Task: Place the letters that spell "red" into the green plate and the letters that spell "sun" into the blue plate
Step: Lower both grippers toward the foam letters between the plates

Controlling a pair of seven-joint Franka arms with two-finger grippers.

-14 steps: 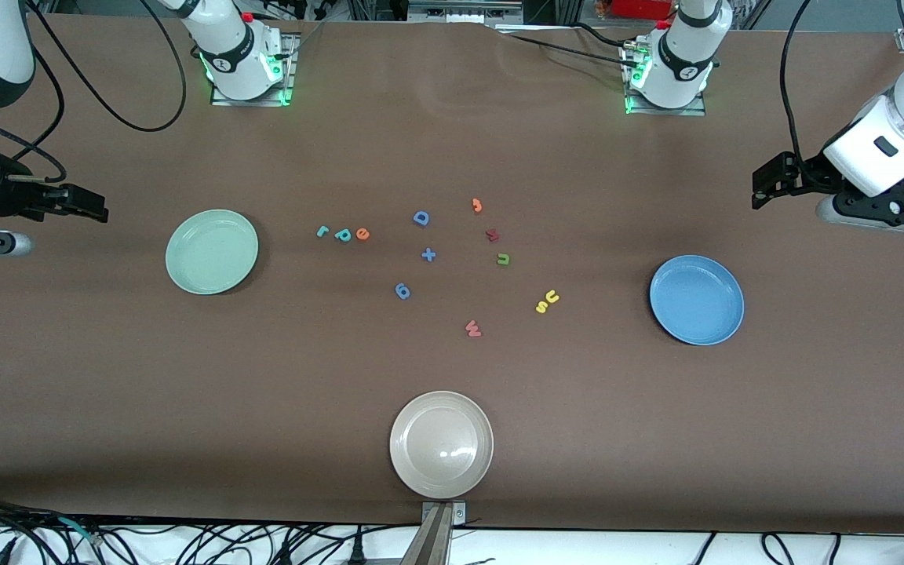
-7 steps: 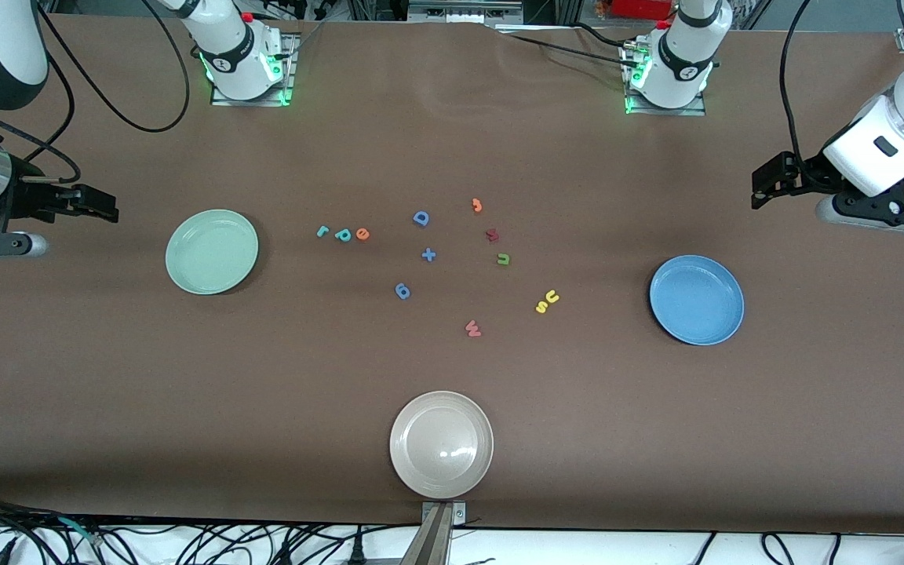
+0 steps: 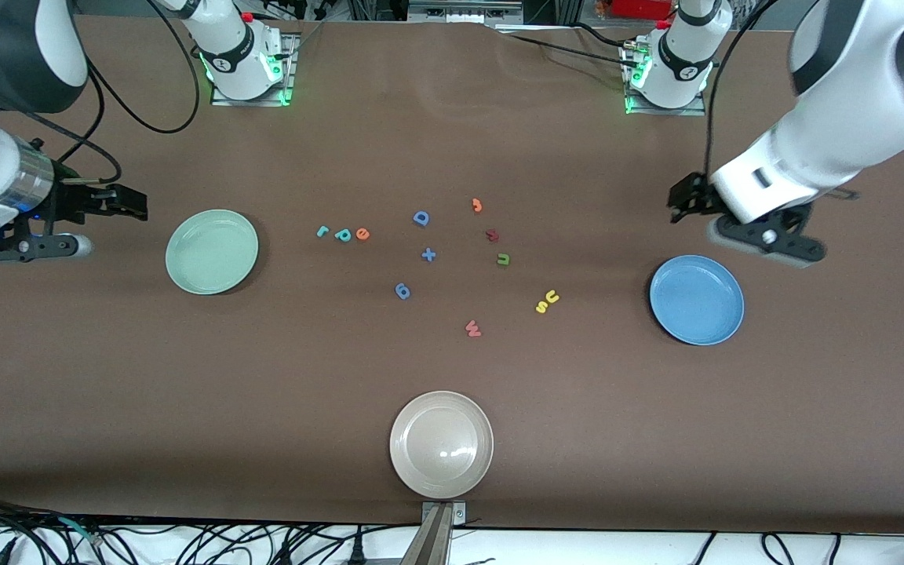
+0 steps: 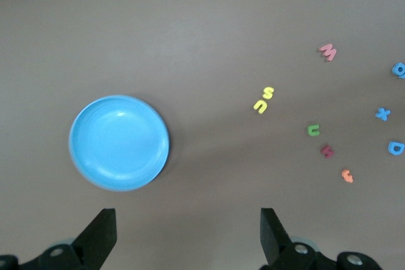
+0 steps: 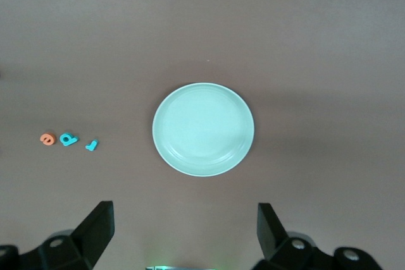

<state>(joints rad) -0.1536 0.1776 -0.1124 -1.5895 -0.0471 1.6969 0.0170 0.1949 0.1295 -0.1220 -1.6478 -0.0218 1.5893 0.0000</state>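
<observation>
Brown tabletop from the front: "red" letters (image 3: 342, 234) lay at three o'clock of the green plate (image 3: 212, 252); "sun" letters (image 3: 534, 286) at nine o'clock of the blue plate (image 3: 697, 300).

Left wrist: left gripper (image 4: 186, 235) spread, empty.

Right wrist: right gripper (image 5: 183, 232) spread, empty; such tiny letters might slip a pinch.

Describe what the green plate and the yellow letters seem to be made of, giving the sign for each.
Green plate: probably smooth plastic or melamine, judging by its even pale colour and soft sheen.
Yellow letters: probably foam, judging by their matte, flat, cut-out shapes with no shine.
</observation>
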